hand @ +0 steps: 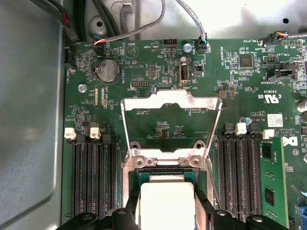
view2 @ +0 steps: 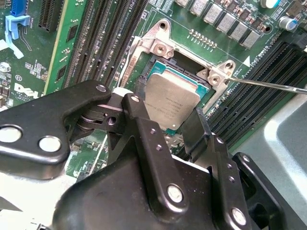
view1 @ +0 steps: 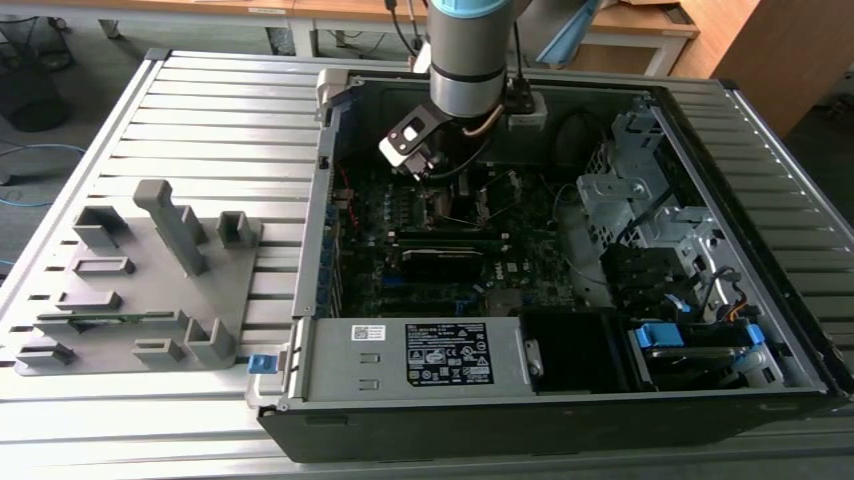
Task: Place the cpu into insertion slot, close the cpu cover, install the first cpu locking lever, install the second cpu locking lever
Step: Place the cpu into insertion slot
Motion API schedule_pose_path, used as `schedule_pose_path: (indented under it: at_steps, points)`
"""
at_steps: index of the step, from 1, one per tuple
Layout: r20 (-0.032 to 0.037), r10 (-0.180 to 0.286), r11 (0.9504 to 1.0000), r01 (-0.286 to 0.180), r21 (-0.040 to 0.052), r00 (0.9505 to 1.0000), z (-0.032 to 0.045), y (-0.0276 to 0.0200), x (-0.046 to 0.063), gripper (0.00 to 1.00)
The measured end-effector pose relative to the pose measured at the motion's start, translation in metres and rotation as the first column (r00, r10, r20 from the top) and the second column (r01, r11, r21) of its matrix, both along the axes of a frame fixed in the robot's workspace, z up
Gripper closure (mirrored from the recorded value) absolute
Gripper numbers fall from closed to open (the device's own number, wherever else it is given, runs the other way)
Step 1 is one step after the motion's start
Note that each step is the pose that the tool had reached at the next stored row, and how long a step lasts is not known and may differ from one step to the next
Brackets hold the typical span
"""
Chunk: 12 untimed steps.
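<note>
Down in the slot (view2: 184,64) lies the cpu (view2: 170,100), its grey top showing with thin green edges around it in the second wrist view. The end effector (view2: 167,112) grasps it: the black fingers (view2: 144,129) stand parted just as wide as the cpu and press on two opposite edges, as both wrist views show. The cover (hand: 170,101) is swung up and open on its hinge at one edge of the slot. A thin lever rod (view2: 273,85) sticks out free beside the slot. Long black memory slots (hand: 93,177) flank it on the green board (hand: 230,91). In the exterior view the arm (view1: 470,50) reaches down into the open case (view1: 314,250). The case rests on a slatted surface (view1: 200,110), with a grey fixture (view1: 134,290) at the exterior view's left.
</note>
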<state>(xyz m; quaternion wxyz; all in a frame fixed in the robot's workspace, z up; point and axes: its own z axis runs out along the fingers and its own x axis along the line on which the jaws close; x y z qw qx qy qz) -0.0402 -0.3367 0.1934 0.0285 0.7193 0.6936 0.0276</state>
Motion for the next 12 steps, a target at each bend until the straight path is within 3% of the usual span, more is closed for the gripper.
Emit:
schedule_pose_path:
  at_steps: [12]
  points:
    - [0.0003,0.0,1.0,0.0,0.0004,1.0,-0.0009,0.0001,0.0,0.46]
